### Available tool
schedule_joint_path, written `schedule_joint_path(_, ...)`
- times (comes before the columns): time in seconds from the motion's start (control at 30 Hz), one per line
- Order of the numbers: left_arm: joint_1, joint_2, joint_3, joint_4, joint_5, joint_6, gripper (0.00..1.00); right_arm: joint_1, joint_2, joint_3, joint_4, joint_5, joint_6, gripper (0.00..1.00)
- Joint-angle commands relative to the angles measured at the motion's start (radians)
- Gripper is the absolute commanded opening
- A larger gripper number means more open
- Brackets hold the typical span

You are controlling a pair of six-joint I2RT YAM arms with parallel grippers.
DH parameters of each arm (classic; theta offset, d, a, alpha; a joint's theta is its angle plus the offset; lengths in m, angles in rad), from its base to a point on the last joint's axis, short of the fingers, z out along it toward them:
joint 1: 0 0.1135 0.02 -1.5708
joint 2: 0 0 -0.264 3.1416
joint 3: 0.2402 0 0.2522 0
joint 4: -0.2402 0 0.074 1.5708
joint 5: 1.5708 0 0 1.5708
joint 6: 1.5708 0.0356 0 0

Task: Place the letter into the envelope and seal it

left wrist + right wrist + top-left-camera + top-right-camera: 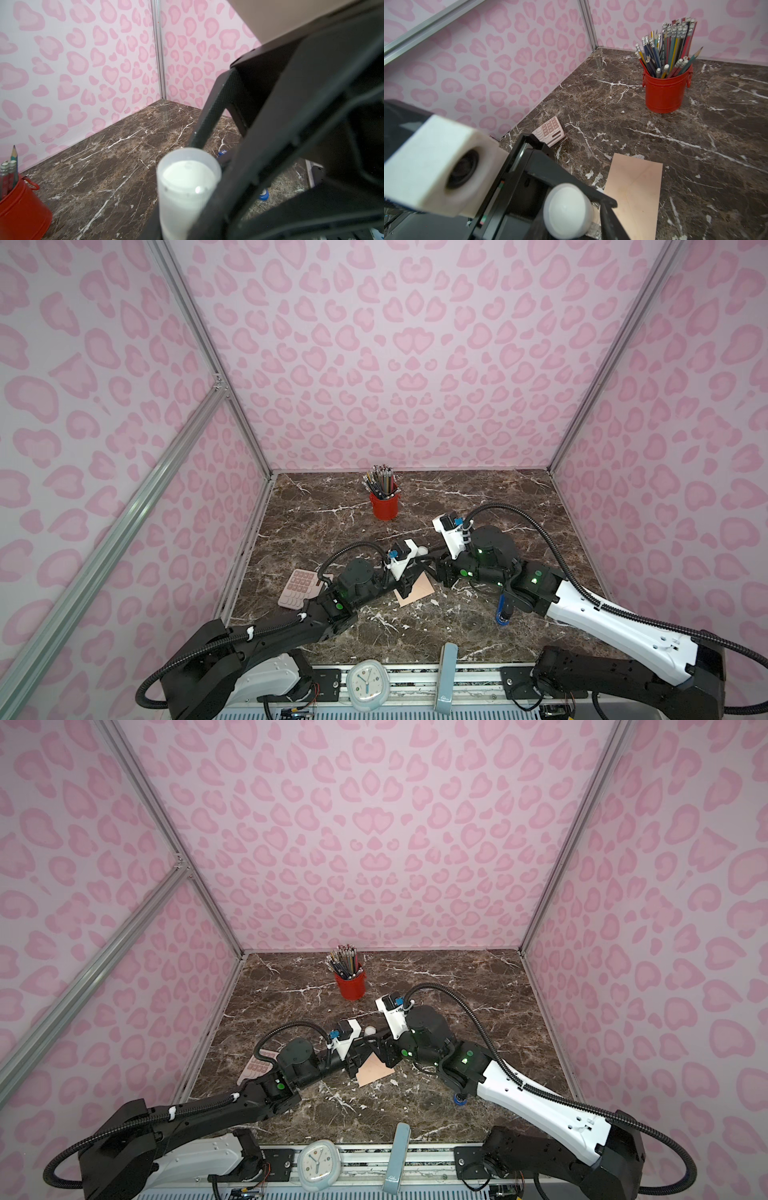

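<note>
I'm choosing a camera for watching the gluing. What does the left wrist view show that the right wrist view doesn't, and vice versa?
Only the left wrist view: a small blue round object on the table. Only the right wrist view: the flat peach-pink paper envelope and a pink button calculator. Both: the white cylindrical glue stick, the red metal bucket of pencils and the brown marble table.

Dark marble table held a red pencil bucket far centre, pink calculator near left, envelope flat mid-table, small blue item near right.
</note>
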Motion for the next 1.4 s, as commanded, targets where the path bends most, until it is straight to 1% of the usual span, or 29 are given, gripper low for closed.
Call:
schedule_joint_path(0.0,-0.002,0.005,0.009,0.077,-0.008,0.016,0.04,-0.012,-0.002,0.017,-0.042,-0.011,-0.004,0.44)
schedule_joint_path(0.1,-0.003,0.008,0.009,0.078,-0.009,0.013,0.04,-0.024,-0.005,0.037,-0.052,-0.024,0.0,0.49)
schedule_joint_path(0.27,-0.005,0.014,0.001,0.079,-0.02,0.011,0.04,-0.044,-0.009,0.07,-0.055,-0.067,0.029,0.54)
schedule_joint_path(0.47,-0.003,-0.001,-0.024,0.069,-0.06,-0.015,0.04,-0.083,-0.037,0.075,-0.068,-0.068,0.036,0.56)
schedule_joint_path(0.63,0.0,-0.05,-0.061,0.019,-0.12,-0.063,0.04,-0.109,-0.073,0.022,-0.066,-0.034,0.018,0.56)
schedule_joint_path(0.73,0.005,-0.103,-0.082,-0.062,-0.163,-0.088,0.04,-0.118,-0.102,-0.041,-0.019,-0.006,0.006,0.56)
schedule_joint_path(0.83,0.012,-0.156,-0.087,-0.2,-0.23,-0.126,0.04,-0.128,-0.133,-0.116,0.031,0.026,-0.006,0.55)
schedule_joint_path(0.97,0.037,-0.219,-0.08,-0.43,-0.328,-0.228,0.04,-0.154,-0.162,-0.199,0.078,0.054,-0.007,0.54)
schedule_joint_path(1.1,0.056,-0.277,-0.092,-0.634,-0.424,-0.328,0.04,-0.176,-0.163,-0.242,0.092,0.065,-0.006,0.54)
schedule_joint_path(1.2,0.073,-0.301,-0.1,-0.742,-0.456,-0.398,0.04,-0.179,-0.15,-0.252,0.096,0.072,-0.007,0.54)
schedule_joint_path(1.3,0.1,-0.293,-0.099,-0.825,-0.449,-0.46,0.04,-0.179,-0.139,-0.256,0.098,0.075,-0.006,0.54)
schedule_joint_path(1.37,0.132,-0.268,-0.091,-0.879,-0.421,-0.494,0.04,-0.179,-0.132,-0.26,0.101,0.072,-0.001,0.54)
